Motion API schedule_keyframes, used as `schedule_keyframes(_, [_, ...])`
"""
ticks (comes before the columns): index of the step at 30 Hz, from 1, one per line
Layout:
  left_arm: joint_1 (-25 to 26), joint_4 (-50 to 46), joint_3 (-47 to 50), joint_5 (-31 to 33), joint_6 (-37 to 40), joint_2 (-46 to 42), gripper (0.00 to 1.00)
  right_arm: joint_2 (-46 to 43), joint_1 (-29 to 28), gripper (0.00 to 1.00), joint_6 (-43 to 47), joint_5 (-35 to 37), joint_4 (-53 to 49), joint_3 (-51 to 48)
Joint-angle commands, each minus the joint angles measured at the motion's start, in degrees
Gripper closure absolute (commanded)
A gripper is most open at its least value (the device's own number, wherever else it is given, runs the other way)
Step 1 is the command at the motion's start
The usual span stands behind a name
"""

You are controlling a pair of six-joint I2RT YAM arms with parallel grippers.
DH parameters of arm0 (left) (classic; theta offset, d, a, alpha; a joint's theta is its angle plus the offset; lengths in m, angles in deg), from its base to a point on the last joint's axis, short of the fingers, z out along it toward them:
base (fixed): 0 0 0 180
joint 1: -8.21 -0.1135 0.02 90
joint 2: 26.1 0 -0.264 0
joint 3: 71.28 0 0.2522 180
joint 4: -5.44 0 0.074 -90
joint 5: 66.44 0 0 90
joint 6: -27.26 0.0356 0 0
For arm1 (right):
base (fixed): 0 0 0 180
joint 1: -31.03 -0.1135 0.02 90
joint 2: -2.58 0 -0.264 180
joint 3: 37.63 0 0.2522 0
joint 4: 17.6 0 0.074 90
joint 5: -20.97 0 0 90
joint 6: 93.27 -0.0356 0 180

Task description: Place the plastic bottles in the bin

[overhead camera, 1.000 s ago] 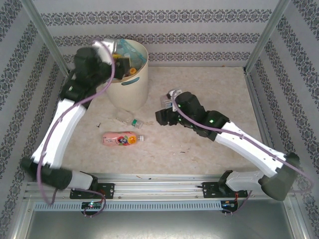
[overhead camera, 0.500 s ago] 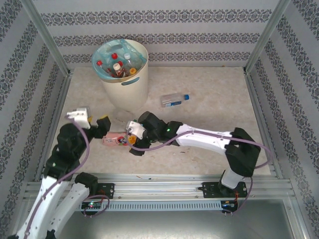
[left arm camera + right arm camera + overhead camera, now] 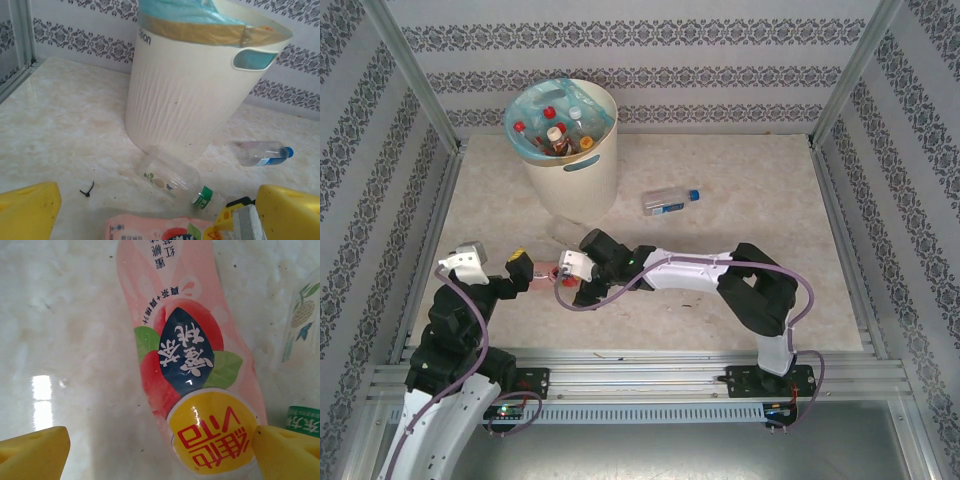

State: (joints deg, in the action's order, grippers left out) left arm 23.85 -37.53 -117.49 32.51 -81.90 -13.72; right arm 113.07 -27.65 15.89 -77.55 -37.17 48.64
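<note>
A pink-labelled bottle [image 3: 185, 355] lies on the table between the fingers of my open right gripper [image 3: 160, 445], up against its right finger. In the top view it shows as a pink sliver [image 3: 546, 272] between my right gripper [image 3: 568, 274] and my open left gripper [image 3: 518, 268], which faces it from the left with nothing held. A clear green-capped bottle [image 3: 170, 177] lies just beyond, at the foot of the cream bin [image 3: 195, 95]. Further right lies a clear blue-capped bottle [image 3: 670, 201]. Several bottles [image 3: 555, 130] sit inside the bin [image 3: 580, 180].
Patterned walls and metal frame posts close in the table on three sides. A small black cable tie [image 3: 87, 190] lies on the marble top left of the bottles. Open table stretches right of the blue-capped bottle.
The left arm came down from the bin to the front left and its gripper opened. The right gripper left the blue-capped bottle, swung left and now straddles the pink bottle.
</note>
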Motion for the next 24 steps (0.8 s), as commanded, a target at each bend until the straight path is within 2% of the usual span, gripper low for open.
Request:
schedule_keyframes(1, [-0.14, -1.18, -0.36, 0.94, -1.54, 0.15, 0.0, 2.34, -0.74, 0.06, 1.12, 2.62, -0.38, 0.88])
schedule_keyframes(7, [-0.12, -1.64, -0.35, 1.58, -1.6, -0.34, 0.0, 4.73, -0.83, 0.06, 1.73, 3.99, -1.04, 2.77])
schedule_keyframes(17, [-0.09, -1.73, -0.39, 0.89, -1.6, -0.28, 0.0, 6.64, -0.83, 0.11, 3.34, 3.94, -2.15, 4.77])
schedule_keyframes(24, [-0.14, -1.96, -0.59, 1.25, -1.77, -0.34, 0.0, 3.24, -0.83, 0.39, 1.85, 4.2, -2.99, 3.5])
